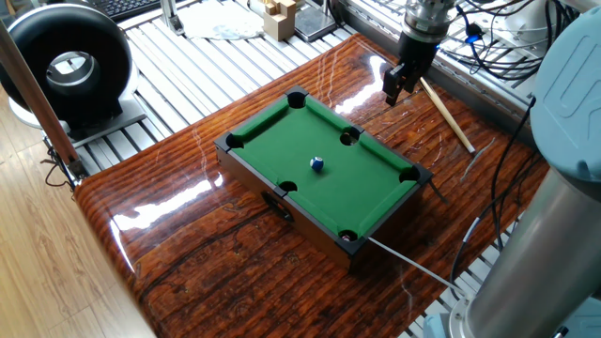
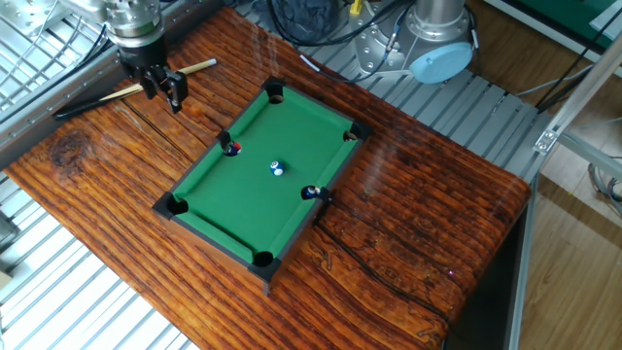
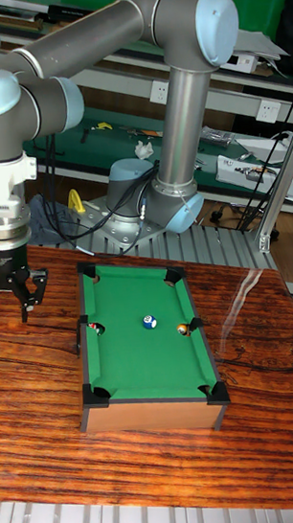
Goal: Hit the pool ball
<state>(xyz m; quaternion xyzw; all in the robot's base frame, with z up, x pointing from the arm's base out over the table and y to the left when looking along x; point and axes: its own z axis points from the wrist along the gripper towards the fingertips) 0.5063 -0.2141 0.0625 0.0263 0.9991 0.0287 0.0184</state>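
Note:
The pool ball (image 1: 317,163) (image 2: 278,168) (image 3: 149,322) is tiny and blue with a white spot. It rests near the middle of the green felt of the mini pool table (image 1: 272,141) (image 2: 233,209) (image 3: 137,363). My gripper (image 1: 393,86) (image 2: 163,92) (image 3: 5,310) hangs open and empty above the wooden tabletop, off the mini table's far corner. It is beside a wooden cue stick (image 1: 447,115) (image 2: 194,69) and well apart from the ball.
A red ball (image 2: 232,148) and an orange ball (image 3: 183,329) sit at the two side pockets. A black round fan (image 1: 66,56), wooden blocks (image 1: 279,17) and cables (image 2: 311,24) lie beyond the tabletop. A thin grey rod (image 1: 406,264) sticks out by the mini table's near corner.

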